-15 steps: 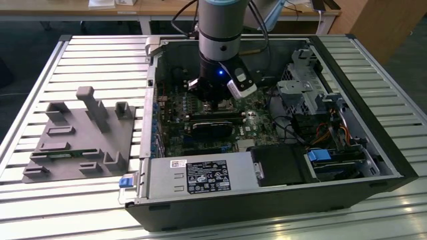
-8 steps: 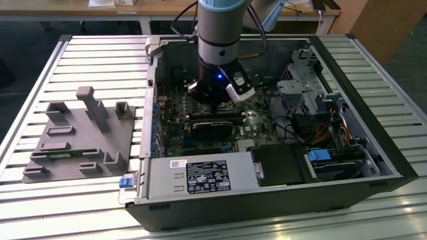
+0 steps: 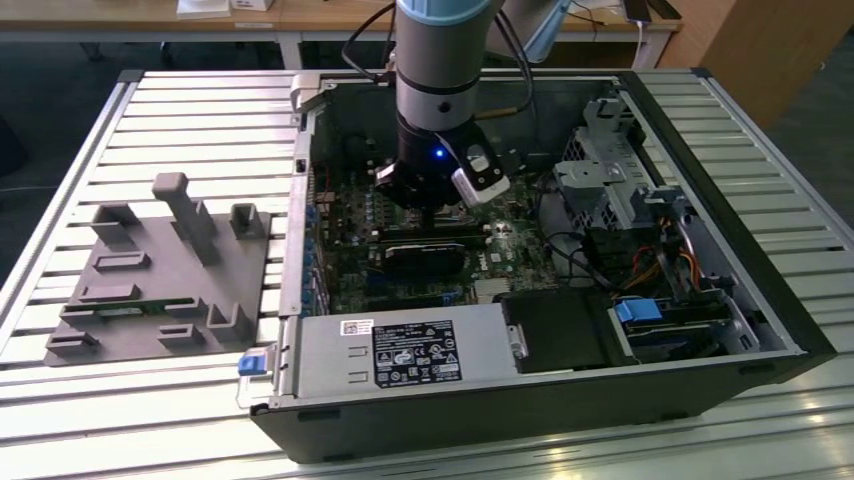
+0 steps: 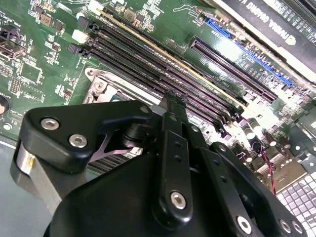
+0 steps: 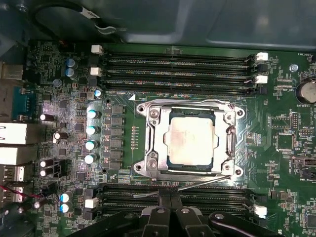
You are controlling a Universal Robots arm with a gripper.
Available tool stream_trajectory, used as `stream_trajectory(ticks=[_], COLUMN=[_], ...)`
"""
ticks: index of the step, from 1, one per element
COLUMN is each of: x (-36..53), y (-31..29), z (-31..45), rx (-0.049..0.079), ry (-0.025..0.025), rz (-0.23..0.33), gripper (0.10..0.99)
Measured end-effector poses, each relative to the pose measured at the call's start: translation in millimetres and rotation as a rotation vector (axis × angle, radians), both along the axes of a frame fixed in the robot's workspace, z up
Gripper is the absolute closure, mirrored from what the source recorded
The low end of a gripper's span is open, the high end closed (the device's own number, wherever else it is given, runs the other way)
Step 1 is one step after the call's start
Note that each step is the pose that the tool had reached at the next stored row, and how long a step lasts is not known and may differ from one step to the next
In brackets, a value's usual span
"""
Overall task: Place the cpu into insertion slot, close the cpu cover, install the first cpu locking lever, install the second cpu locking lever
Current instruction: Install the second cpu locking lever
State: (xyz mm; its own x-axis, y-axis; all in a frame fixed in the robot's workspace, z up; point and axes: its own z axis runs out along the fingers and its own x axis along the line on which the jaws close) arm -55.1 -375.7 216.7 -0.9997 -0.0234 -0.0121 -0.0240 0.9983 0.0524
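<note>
The cpu (image 5: 190, 139) sits in the slot (image 5: 163, 163) with the cover (image 5: 228, 143) down (flat around it). The gripper (image 5: 170, 200) is pressed shut, holding nothing, just beside a thin lever (image 5: 197, 183).

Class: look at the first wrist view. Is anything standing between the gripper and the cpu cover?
Nothing visible does. The gripper sits beside the cpu cover, with memory slots and a thin silver lever lying low between them.
</note>
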Motion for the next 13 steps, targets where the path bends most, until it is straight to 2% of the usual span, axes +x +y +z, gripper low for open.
stream_trajectory(ticks=[9, 11, 13], x=[0.0, 0.0, -1.3], y=[-0.3, -1.9, -6.7], z=[-0.1, -0.2, -0.5], rx=[0.000, 0.001, 0.009], ry=[0.0000, 0.0001, 0.0000], rz=[0.000, 0.000, 0.000], gripper=[0.980, 0.980, 0.980])
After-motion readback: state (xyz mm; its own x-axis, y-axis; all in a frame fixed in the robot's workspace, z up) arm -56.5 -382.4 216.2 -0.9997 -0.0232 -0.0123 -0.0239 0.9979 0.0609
